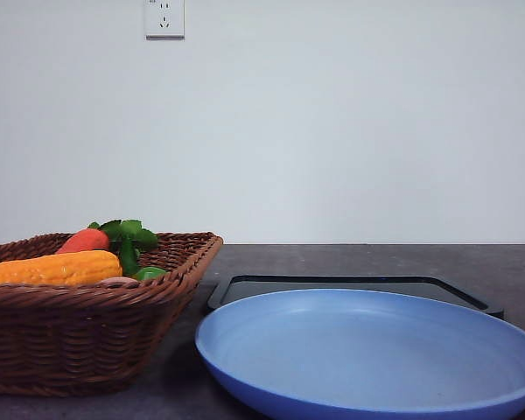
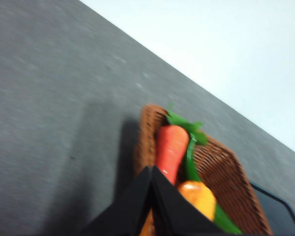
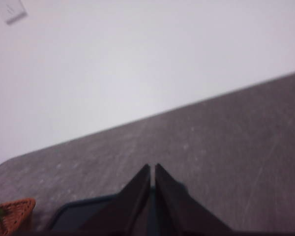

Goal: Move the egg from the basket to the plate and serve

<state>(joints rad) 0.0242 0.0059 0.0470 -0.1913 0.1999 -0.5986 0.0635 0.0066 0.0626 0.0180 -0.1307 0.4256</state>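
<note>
Egg [image 1: 115,280] perhaps below left gripper [image 2: 152,172]

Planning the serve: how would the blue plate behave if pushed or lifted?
The plate looks rigid and glossy, so it probably slides flat rather than tipping when pushed. Its smooth raised rim may be slippery to pinch; gripped at one edge it could tilt.

Plain test room, bare white wall [image 1: 332,131], wall socket [image 1: 164,17], dark grey tabletop [image 1: 376,260]
</note>
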